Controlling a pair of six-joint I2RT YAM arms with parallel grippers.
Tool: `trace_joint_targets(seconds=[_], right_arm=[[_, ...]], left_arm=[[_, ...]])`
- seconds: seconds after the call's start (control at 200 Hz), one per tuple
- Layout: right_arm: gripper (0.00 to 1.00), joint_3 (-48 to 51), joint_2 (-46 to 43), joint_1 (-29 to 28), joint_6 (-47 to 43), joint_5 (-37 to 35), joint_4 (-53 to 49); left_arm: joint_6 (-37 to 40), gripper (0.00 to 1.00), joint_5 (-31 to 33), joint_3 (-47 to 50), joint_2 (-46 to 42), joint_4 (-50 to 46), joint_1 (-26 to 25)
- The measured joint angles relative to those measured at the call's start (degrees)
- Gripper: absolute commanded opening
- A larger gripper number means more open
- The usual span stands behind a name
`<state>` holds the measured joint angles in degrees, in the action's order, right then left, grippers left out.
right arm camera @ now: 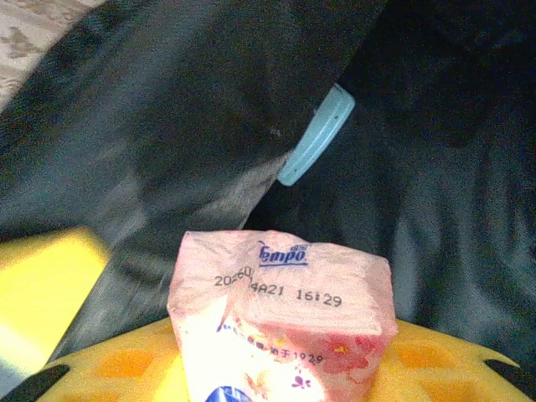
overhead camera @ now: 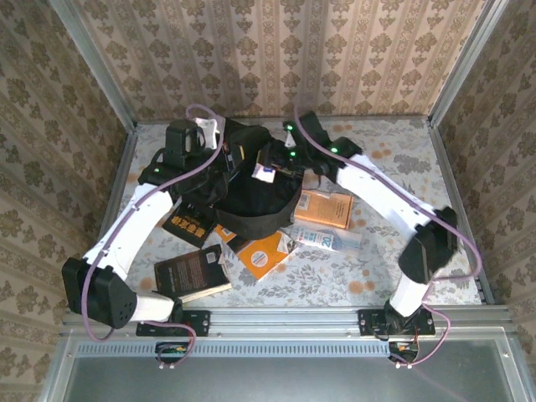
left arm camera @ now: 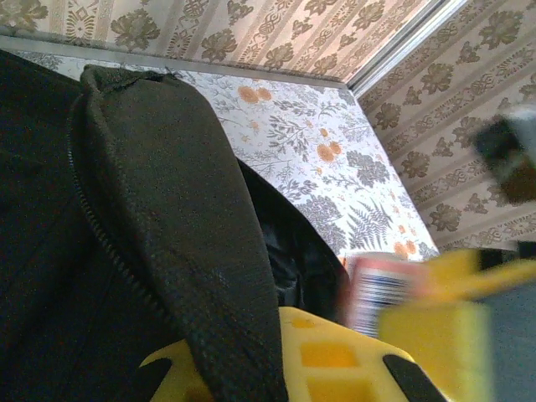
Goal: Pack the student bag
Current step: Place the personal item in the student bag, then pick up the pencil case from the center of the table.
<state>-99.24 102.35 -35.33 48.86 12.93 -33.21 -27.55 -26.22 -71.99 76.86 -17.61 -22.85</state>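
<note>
My left tool (left arm camera: pixel 285 368) pinches open the rim of the student bag (left arm camera: pixel 159 218) while my right tool (right arm camera: pixel 280 377), clamped on a Tempo tissue pack (right arm camera: pixel 280 306), should next lower it inside.

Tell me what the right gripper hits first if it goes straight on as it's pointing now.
The right gripper, shut on the Tempo tissue pack, points into the open student bag. First in line is probably the bag's black inner lining, near a light blue object; depth there is unclear.
</note>
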Motion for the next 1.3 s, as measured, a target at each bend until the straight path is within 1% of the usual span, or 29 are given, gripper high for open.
trace_joint_targets(seconds=[0.14,0.23,0.27,0.375,0.435,0.505,0.57,0.72,0.795,0.92,1.0,1.105,1.21,1.3], right_arm=[[0.53,-9.42,11.87,-1.27,4.15,-2.99,-1.64],[0.58,-10.8,15.13,-1.46,8.61,-5.62,-1.16],[0.63,-10.8,15.98,-1.55,11.26,-6.12,-0.28],[0.8,-11.93,18.49,-1.6,16.31,-6.75,4.61],[0.86,-14.05,20.57,-1.68,17.31,-6.45,7.34],[0.88,-15.93,22.4,-1.86,17.16,-5.92,10.12],[0.89,-16.15,22.67,-1.97,16.09,-5.38,11.37],[0.87,-16.09,21.94,-2.36,8.55,-4.17,11.74],[0.87,-13.2,19.15,-2.56,3.78,-3.06,11.72],[0.87,-5.09,10.03,-2.69,-4.13,-1.92,10.4],[0.84,4.72,1.14,-2.4,-8.24,-1.57,12.0],[0.81,16.63,-11.02,-1.62,-10.38,-0.83,14.14],[0.79,23.91,-20.0,1.16,-11.72,-0.72,14.08],[0.78,29.92,-24.92,6.1,-12.55,-1.09,13.25]], left_arm=[[-1.51,0.0,-0.42,-2.73,0.02,-0.33,0.13],[-2.54,0.0,-0.57,-4.42,0.0,0.42,0.35],[-3.04,0.0,-0.61,-4.87,0.0,0.9,0.44],[-4.22,0.0,-1.05,-5.42,0.0,1.49,0.44],[-4.42,0.0,-1.2,-5.62,0.07,1.62,0.44],[-4.46,0.0,-1.18,-6.12,0.44,1.77,0.57],[-4.63,0.0,-1.22,-6.19,0.57,1.88,1.18],[-4.63,0.0,-0.83,-6.19,0.92,1.95,2.03],[-4.61,0.0,-0.52,-6.12,1.46,1.92,2.05],[-4.63,0.0,-0.37,-5.57,2.67,2.16,2.05],[-4.61,0.0,-0.28,-5.27,3.17,2.29,1.99],[-4.57,0.0,0.39,-5.11,4.33,2.19,1.33],[-4.59,0.0,0.92,-4.5,5.2,2.03,0.13],[-4.57,0.0,1.09,-3.96,5.79,1.79,-1.38]])
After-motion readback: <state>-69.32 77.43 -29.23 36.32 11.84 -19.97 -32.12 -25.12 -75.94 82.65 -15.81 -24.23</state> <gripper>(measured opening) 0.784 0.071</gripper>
